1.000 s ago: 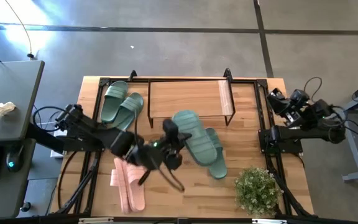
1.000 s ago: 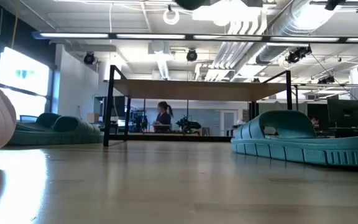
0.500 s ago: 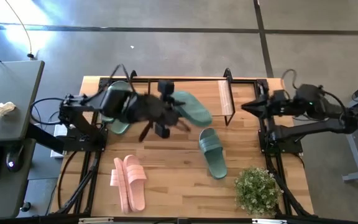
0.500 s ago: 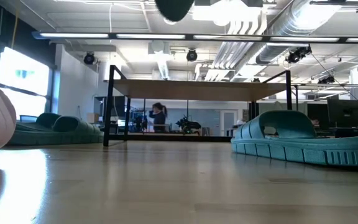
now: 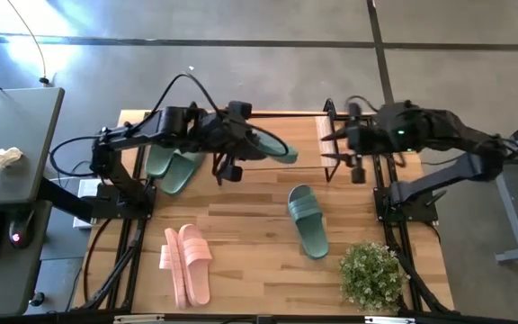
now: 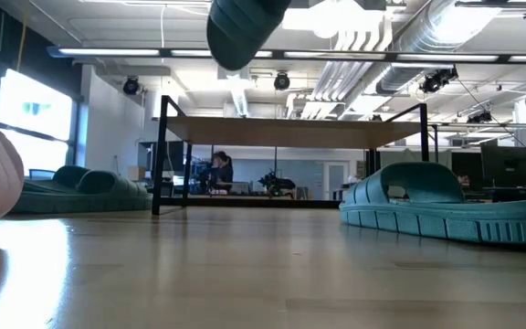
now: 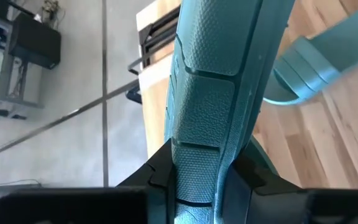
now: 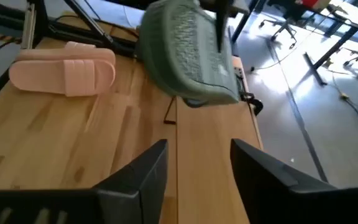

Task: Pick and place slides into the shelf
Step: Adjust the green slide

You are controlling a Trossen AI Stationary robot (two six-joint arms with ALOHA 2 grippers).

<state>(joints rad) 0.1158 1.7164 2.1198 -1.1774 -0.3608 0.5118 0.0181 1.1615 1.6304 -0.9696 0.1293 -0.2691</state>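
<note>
The pink pair (image 5: 185, 265) lies at the near left of the table (image 5: 250, 270), two slides side by side, unmoved since 0.5 s ago. A plant (image 5: 370, 274) stands at the near right corner. One green slide (image 5: 307, 220) lies flat on the table right of centre, in the same spot as before; in the low view it shows at the right.

At mid-depth the left gripper (image 5: 232, 153) is clamped on a green slide (image 5: 263, 146), with its fingers (image 7: 160, 177) pressed against both sides of the sole. The slide hangs clear of the table, over the left part of the shelf (image 5: 295, 135). Half a second ago the slide was a little farther right and the arm more bunched; the arm now reaches in from the left with the slide nearer the shelf's left end. In the low view the slide's tip has come down into the top of the picture.

The right gripper (image 5: 353, 148) hovers at the shelf's right end with its fingers (image 8: 135, 174) spread wide and nothing between them. Earlier it sat farther right.

Against the far left corner lies a green pair (image 5: 171, 157), partly hidden by the left arm.

Count in view: four green slides, two pink slides, one shelf. No slide rests on the shelf.
</note>
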